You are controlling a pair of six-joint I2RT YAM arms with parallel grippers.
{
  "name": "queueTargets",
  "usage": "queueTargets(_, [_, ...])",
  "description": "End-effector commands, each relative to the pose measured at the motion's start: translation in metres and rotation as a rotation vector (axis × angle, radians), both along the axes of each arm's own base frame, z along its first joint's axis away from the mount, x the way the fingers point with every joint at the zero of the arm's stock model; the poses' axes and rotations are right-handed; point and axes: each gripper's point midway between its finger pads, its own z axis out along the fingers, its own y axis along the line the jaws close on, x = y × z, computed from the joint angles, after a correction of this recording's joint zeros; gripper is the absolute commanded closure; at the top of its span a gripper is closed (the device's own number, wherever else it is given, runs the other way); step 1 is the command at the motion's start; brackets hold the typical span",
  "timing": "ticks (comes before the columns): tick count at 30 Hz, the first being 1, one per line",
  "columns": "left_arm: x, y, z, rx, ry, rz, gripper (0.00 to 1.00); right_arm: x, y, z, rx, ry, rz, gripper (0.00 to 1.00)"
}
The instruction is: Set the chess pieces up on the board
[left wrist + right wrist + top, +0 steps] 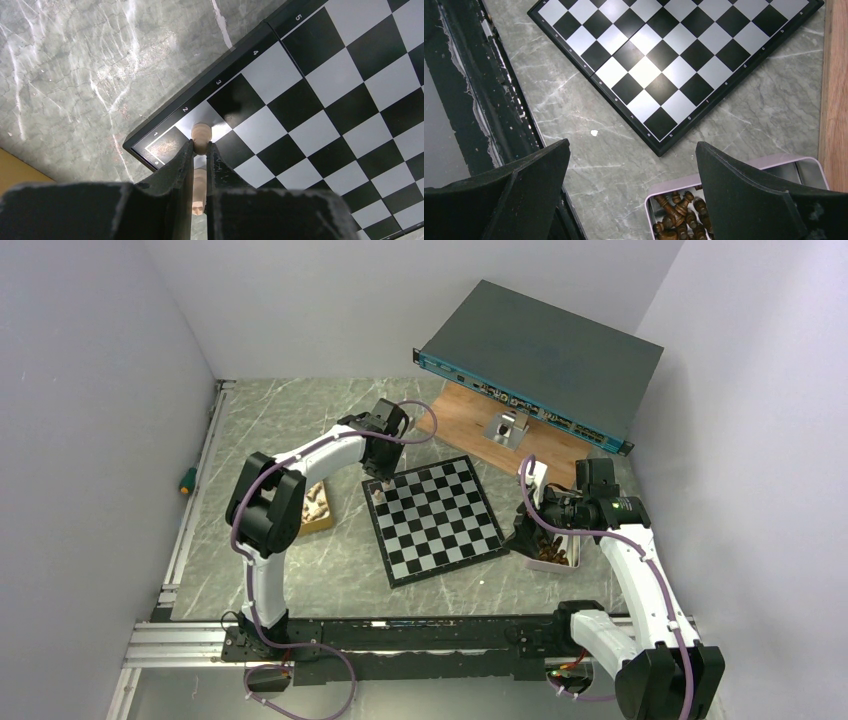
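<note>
The black and silvery-white board (437, 520) lies mid-table and bears one standing light piece, at its far-left corner. My left gripper (374, 483) hovers at its far-left corner, shut on a light tan chess piece (201, 134). That piece pokes out past the fingertips over the squares by marks 1 and 2. I cannot tell if it touches the board (320, 95). My right gripper (631, 150) is open and empty above the grey tray (719, 172) of dark brown pieces (679, 217). This tray (551, 555) sits right of the board (674, 55).
A tan tray of light pieces (318, 506) sits left of the board. A brown wooden plank (478, 425) and a dark rack box (540, 355) on a stand are behind. A screwdriver (186, 480) lies by the left rail. The arms' base rail (400, 635) runs along the front.
</note>
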Motion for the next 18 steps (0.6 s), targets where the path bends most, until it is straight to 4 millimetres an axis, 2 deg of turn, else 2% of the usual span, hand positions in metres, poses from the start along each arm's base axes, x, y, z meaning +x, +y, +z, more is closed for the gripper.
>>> queueTargets(1, [0.006, -0.007, 0.004, -0.012, -0.019, -0.019, 0.92, 0.005, 0.002, 0.004, 0.006, -0.035, 0.011, 0.00])
queueTargets(11, [0.008, -0.007, 0.006, -0.013, -0.024, -0.015, 0.73, 0.005, 0.002, 0.004, 0.006, -0.036, 0.011, 0.00])
queueTargets(18, [0.013, -0.008, 0.019, -0.021, -0.054, -0.004, 0.61, 0.005, 0.002, 0.004, 0.006, -0.036, 0.011, 0.00])
